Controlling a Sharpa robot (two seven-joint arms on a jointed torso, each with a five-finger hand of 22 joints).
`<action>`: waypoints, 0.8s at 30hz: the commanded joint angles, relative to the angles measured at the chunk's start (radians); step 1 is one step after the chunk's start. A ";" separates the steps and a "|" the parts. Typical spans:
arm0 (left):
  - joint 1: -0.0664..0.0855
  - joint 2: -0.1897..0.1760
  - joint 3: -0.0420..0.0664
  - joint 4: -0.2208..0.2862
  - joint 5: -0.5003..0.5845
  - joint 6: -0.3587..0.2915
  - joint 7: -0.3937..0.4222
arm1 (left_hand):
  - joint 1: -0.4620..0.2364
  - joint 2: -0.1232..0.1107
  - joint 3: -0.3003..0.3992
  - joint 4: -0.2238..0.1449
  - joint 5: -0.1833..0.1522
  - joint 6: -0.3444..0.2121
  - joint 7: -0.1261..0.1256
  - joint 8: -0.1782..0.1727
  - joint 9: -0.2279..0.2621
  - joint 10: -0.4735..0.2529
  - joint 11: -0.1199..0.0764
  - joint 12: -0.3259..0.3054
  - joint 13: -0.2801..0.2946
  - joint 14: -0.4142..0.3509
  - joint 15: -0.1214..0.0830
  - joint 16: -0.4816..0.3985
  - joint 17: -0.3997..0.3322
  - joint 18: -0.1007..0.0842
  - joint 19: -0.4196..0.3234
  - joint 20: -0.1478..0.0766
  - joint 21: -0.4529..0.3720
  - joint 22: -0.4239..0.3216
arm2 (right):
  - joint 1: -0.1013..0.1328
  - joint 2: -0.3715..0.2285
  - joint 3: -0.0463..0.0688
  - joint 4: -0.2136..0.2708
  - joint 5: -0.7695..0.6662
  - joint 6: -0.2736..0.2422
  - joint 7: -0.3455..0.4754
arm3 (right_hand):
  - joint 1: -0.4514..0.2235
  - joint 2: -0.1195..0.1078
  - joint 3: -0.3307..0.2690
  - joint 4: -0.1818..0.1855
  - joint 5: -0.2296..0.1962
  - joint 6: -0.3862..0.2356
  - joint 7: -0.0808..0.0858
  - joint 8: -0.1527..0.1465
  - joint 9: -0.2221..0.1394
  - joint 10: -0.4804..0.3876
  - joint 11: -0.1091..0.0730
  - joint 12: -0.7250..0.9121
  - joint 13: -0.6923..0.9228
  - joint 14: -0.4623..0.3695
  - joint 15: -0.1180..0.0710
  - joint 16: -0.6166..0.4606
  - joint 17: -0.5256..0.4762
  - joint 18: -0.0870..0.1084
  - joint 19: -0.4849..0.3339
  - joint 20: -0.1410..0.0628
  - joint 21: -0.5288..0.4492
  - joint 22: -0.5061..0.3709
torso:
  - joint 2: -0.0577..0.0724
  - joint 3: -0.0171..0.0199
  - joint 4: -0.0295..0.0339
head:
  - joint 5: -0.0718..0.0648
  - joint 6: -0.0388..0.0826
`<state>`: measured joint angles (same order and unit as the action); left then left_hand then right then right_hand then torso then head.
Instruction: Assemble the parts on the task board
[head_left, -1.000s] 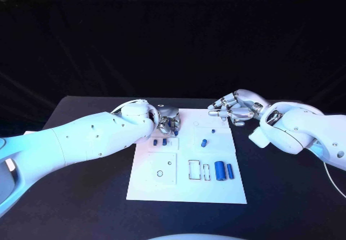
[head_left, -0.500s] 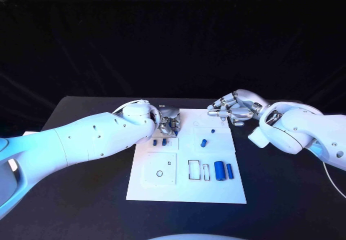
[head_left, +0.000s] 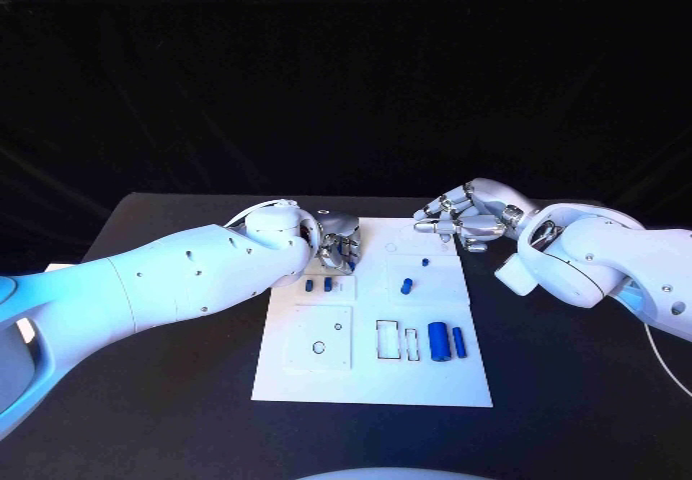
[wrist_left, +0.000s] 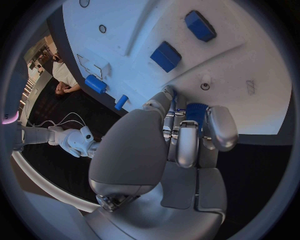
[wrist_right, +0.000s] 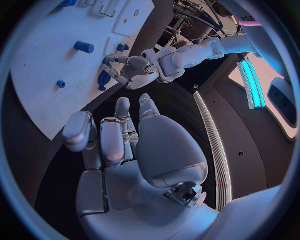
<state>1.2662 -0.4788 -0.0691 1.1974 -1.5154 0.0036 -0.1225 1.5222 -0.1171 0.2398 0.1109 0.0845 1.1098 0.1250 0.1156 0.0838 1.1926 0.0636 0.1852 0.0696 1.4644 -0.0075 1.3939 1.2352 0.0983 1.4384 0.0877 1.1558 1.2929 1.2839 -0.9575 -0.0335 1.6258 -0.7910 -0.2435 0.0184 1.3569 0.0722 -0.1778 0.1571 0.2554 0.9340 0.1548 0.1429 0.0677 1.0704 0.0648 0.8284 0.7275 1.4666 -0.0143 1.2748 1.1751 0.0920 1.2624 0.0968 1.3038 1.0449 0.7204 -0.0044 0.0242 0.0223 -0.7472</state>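
On the black table (head_left: 173, 400) lies the white task board (head_left: 378, 375), its blue parts scattered across the middle. Left hand (head_left: 338, 250) sits at the board's far-left corner, fingers (wrist_left: 187, 145) curled around a small blue part (wrist_left: 195, 111). Right hand (head_left: 464, 222) hovers off the far-right corner, fingers loosely spread, holding nothing. Parts look light, rigid, likely slick plastic; pinch them across the sides.

Smooth white arms (head_left: 173, 280), silver hand (head_left: 464, 218), small dark screws
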 joint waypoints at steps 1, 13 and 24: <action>-0.002 0.005 -0.001 -0.005 0.013 0.016 0.007 | 0.004 0.008 0.019 -0.003 0.000 0.019 -0.002 0.003 0.003 0.021 -0.005 -0.001 0.005 0.023 -0.011 0.006 0.007 -0.014 0.012 -0.002 0.017 0.013 | -0.001 0.001 0.000 0.002 -0.007 0.007 0.009 | 0.009 0.002 0.002 -0.004 0.005 -0.007 -0.002 0.003 0.001 -0.008 0.001 0.005 -0.002 0.016 0.004 -0.003 0.001 0.018 -0.004 0.001 -0.004 0.000 | 0.000 -0.0004 -0.0002 | 0.000 0.001; -0.005 0.004 0.001 -0.014 0.083 -0.056 0.043 | -0.003 0.007 0.105 -0.035 -0.016 0.061 -0.006 0.003 0.008 0.067 -0.014 -0.024 0.014 0.033 -0.020 0.016 0.017 -0.024 0.027 -0.013 0.070 0.055 | -0.001 0.002 0.000 0.003 -0.007 0.009 0.008 | 0.009 0.002 0.002 -0.004 0.005 -0.007 -0.002 0.004 0.001 -0.007 0.001 0.006 -0.002 0.016 0.004 -0.003 0.001 0.018 -0.004 0.001 -0.004 0.000 | 0.000 -0.0005 0.0003 | 0.000 0.000; -0.005 -0.055 0.028 0.047 0.142 -0.091 0.060 | -0.020 -0.005 0.120 -0.039 -0.018 0.061 -0.004 -0.004 0.007 0.070 -0.013 -0.035 0.016 0.034 -0.019 0.016 0.013 -0.024 0.027 -0.013 0.074 0.059 | -0.001 0.001 0.000 0.002 -0.007 0.009 0.010 | 0.009 0.003 0.001 -0.003 0.005 -0.007 -0.002 0.005 0.001 -0.007 0.001 0.006 -0.002 0.016 0.004 -0.004 0.001 0.018 -0.004 0.001 -0.004 0.000 | -0.002 0.0002 0.0023 | -0.002 0.007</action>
<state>1.2602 -0.5306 -0.0427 1.2366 -1.4149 -0.0637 -0.0843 1.5099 -0.1188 0.3536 0.0716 0.0722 1.1668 0.1177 0.1154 0.0913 1.2563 0.0499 0.1541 0.0844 1.4657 -0.0197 1.4057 1.2496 0.0850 1.4581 0.0750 1.2237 1.3080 1.2839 -0.9569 -0.0335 1.6264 -0.7910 -0.2432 0.0184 1.3570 0.0722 -0.1778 0.1571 0.2554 0.9341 0.1547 0.1429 0.0677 1.0715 0.0658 0.8284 0.7262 1.4666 -0.0143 1.2748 1.1750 0.0920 1.2624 0.0968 1.3038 1.0449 0.7191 -0.0049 0.0252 0.0204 -0.7421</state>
